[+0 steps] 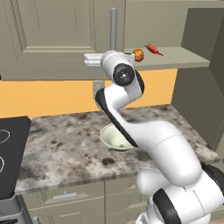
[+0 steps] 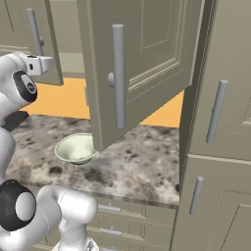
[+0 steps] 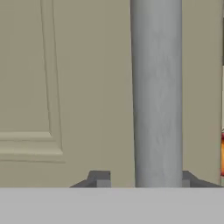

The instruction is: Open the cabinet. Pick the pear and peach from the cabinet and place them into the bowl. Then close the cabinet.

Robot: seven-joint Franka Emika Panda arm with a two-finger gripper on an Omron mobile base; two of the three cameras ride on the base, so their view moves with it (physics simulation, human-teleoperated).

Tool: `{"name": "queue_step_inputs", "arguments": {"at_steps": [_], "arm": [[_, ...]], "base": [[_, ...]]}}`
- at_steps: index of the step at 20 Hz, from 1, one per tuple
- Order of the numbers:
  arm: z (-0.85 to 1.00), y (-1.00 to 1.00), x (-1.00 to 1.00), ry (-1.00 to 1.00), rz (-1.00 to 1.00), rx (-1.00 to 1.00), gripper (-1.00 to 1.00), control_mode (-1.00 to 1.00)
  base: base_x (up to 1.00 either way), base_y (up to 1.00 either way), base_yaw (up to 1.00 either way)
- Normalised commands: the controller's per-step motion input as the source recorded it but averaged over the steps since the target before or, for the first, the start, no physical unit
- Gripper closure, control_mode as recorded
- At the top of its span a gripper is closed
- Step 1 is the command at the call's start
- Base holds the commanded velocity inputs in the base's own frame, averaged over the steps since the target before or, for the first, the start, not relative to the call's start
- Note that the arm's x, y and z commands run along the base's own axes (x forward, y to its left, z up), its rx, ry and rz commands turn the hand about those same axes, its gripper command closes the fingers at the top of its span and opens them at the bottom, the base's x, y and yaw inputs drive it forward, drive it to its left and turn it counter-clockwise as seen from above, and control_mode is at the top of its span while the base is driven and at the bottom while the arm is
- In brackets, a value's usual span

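The cabinet's left door (image 1: 48,35) is shut, and its right door (image 2: 142,59) is swung wide open over the counter. My gripper (image 3: 143,179) is open around the left door's vertical bar handle (image 3: 156,92). One fingertip (image 3: 99,178) stands clear on the left and the other is close against the bar. The gripper (image 1: 89,59) sits low on that handle (image 1: 113,27). The peach (image 1: 138,54) rests on the open shelf (image 1: 183,59). An orange sliver of the peach (image 3: 222,154) shows at the hand view's right edge. The pear is hidden. The bowl (image 1: 114,138) sits empty on the counter below.
A thin red pepper-like item (image 1: 153,49) lies on the shelf right of the peach. The open door's handle (image 2: 117,76) hangs higher up, to the right of the bowl (image 2: 76,148). A black stovetop (image 1: 11,148) lies at the counter's left. A tall cabinet (image 2: 220,122) closes off the right.
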Motion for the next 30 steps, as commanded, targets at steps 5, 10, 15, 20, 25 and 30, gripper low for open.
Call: {"name": "queue_step_inputs", "arguments": {"at_steps": [5, 10, 15, 20, 25, 30], "arm": [[0.0, 1.0, -0.67, 0.0, 0.0, -0.12, 1.0, -1.0], [0.0, 1.0, -0.79, 0.0, 0.0, -0.11, 1.0, -1.0], [0.0, 1.0, -0.96, 0.0, 0.0, -0.06, 1.0, -1.0], [0.0, 1.0, -0.93, 0.0, -0.02, -0.03, 1.0, -1.0], [0.0, 1.0, -0.87, 0.0, -0.03, -0.02, 1.0, -1.0], [0.0, 0.99, -0.63, 0.0, -0.08, -0.04, -1.0, -1.0]], "base": [[0.0, 0.0, 0.0], [0.0, 0.0, 0.0], [0.0, 0.0, 0.0], [0.0, 0.0, 0.0], [0.0, 0.0, 0.0], [0.0, 0.0, 0.0]]}}
